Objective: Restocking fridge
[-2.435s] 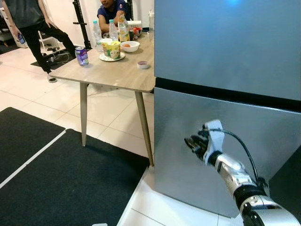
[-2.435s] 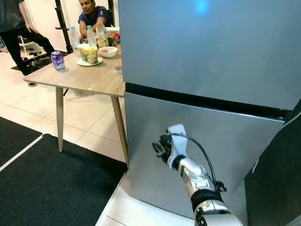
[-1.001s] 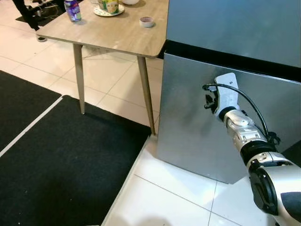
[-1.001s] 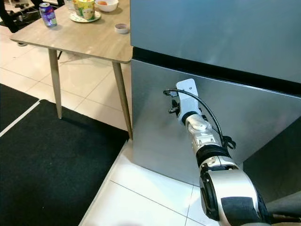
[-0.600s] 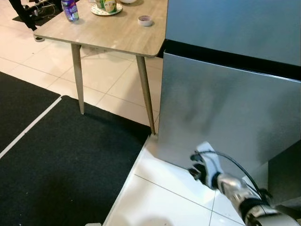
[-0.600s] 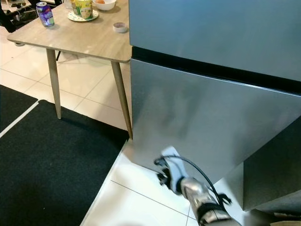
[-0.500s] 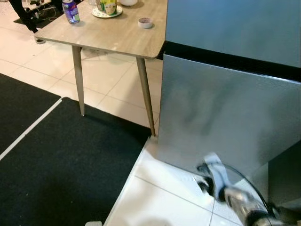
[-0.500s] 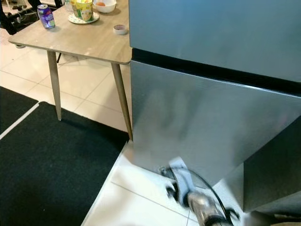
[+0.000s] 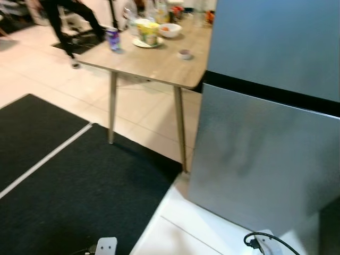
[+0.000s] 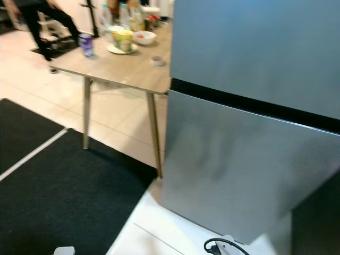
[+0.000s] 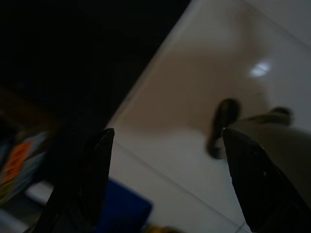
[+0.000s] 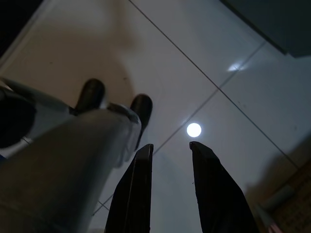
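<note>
Change: my right arm, raised against the fridge's lower door a second ago, has dropped to the bottom edge of the head views, and my head has tilted up so more of the table shows.
Fridge: tall silver two-door fridge (image 9: pixel 265 122), both doors shut, a black seam between upper and lower door; it stands on white floor tiles (image 9: pixel 175 234), hard against the table's near corner.
Tabletop: light wooden tabletop (image 9: pixel 154 61) on slim tapered legs, left of the fridge.
On the tabletop: purple drink can (image 9: pixel 112 39) near the left edge; yellow cup (image 9: pixel 146 32) on a small plate; white bowl (image 9: pixel 170 30) just beyond it; small round tub (image 9: pixel 185 53) nearer the fridge; clear bottles (image 10: pixel 108 15) at the far end, blurred.
Floor: black mat with a white stripe (image 9: pixel 64 175) in front of the table.
Person: legs in dark trousers (image 9: pixel 66 21) beyond the table.
Right pincer (image 12: pixel 170 184): hanging low over the white tiles beside my grey leg and black foot (image 12: pixel 141 107); its two black fingers (image 12: pixel 133 194) stand slightly apart, holding nothing.
Left pincer (image 11: pixel 165 160): hanging in shade over the tile and mat edge; fingers (image 11: pixel 95 160) spread wide, empty.
</note>
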Robot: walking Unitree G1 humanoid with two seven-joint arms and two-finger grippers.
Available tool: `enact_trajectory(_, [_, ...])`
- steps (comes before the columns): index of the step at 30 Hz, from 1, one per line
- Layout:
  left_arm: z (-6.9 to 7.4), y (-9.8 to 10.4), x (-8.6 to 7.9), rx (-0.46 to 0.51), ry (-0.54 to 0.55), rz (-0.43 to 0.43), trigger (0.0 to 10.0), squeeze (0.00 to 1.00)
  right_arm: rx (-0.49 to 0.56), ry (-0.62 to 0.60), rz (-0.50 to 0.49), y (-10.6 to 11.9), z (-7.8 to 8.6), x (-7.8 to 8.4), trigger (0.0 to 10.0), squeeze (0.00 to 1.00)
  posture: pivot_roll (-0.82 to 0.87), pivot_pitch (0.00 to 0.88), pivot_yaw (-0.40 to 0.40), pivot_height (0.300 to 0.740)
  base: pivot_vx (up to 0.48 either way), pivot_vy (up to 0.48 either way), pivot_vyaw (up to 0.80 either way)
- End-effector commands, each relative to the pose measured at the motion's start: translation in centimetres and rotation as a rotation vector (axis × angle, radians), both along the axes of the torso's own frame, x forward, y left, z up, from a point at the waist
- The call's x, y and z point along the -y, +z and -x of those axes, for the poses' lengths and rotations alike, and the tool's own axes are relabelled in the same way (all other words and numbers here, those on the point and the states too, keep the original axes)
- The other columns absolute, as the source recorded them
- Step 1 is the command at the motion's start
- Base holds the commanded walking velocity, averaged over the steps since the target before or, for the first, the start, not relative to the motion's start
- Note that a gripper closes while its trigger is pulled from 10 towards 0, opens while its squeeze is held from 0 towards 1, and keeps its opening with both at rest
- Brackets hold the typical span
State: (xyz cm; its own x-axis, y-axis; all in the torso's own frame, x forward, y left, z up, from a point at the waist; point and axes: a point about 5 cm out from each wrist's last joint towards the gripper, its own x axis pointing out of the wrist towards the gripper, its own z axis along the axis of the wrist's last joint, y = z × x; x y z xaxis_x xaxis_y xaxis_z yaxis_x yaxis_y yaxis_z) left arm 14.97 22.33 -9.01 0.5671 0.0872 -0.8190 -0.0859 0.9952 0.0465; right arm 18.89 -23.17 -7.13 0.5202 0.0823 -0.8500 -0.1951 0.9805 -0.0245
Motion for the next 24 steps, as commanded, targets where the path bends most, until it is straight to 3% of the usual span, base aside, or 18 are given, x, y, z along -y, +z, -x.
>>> enact_trajectory(1, [0.7, 0.0, -1.4, -0.033, 0.019, -0.049, 10.0, 0.0, -0.012, -0.027, 0.006, -0.1, 0.4, 0.3, 10.0, 0.0, -0.06, 0.037, -0.015, 0.734, 0.0, 0.0, 0.79])
enact_trajectory(7, [0.3, 0.8, -3.9, -0.016, 0.101, -0.135, 10.0, 0.0, 0.004, -0.03, 0.009, 0.1, -0.2, 0.1, 10.0, 0.0, -0.06, 0.026, -0.017, 0.734, 0.0, 0.0, 0.79])
enact_trajectory(12, [-0.3, 1.1, -3.9, 0.008, 0.127, -0.127, 10.0, 0.0, 0.005, -0.017, 0.002, 0.0, -0.4, -0.4, 10.0, 0.0, -0.06, 0.023, -0.015, 0.734, 0.0, 0.0, 0.79])
enact_trajectory(17, [-0.4, 0.6, -2.2, -0.002, 0.092, -0.078, 10.0, 0.0, -0.014, 0.004, 0.008, -0.3, 0.1, -0.8, 10.0, 0.0, -0.06, 0.023, -0.016, 0.734, 0.0, 0.0, 0.79])
enact_trajectory(19, [0.1, 0.0, -0.6, -0.026, 0.062, -0.045, 10.0, 0.0, -0.03, 0.005, 0.012, -0.6, 0.6, -0.8, 10.0, 0.0, -0.06, 0.023, -0.016, 0.734, 0.0, 0.0, 0.79])
enact_trajectory(20, [0.1, 0.0, -0.6, -0.026, 0.062, -0.045, 10.0, 0.0, -0.03, 0.005, 0.012, -0.6, 0.6, -0.8, 10.0, 0.0, -0.06, 0.023, -0.016, 0.734, 0.0, 0.0, 0.79])
enact_trajectory(21, [0.6, -0.5, 0.8, -0.05, 0.035, -0.009, 10.0, 0.0, -0.046, 0.008, 0.019, -0.8, 1.1, -0.8, 10.0, 0.0, -0.07, 0.024, -0.018, 0.734, 0.0, 0.0, 0.79])
enact_trajectory(24, [1.2, -1.0, 2.2, -0.072, -0.006, 0.009, 10.0, 0.0, -0.061, 0.009, 0.024, -1.0, 1.6, -0.6, 10.0, 0.0, -0.07, 0.024, -0.018, 0.734, 0.0, 0.0, 0.79])
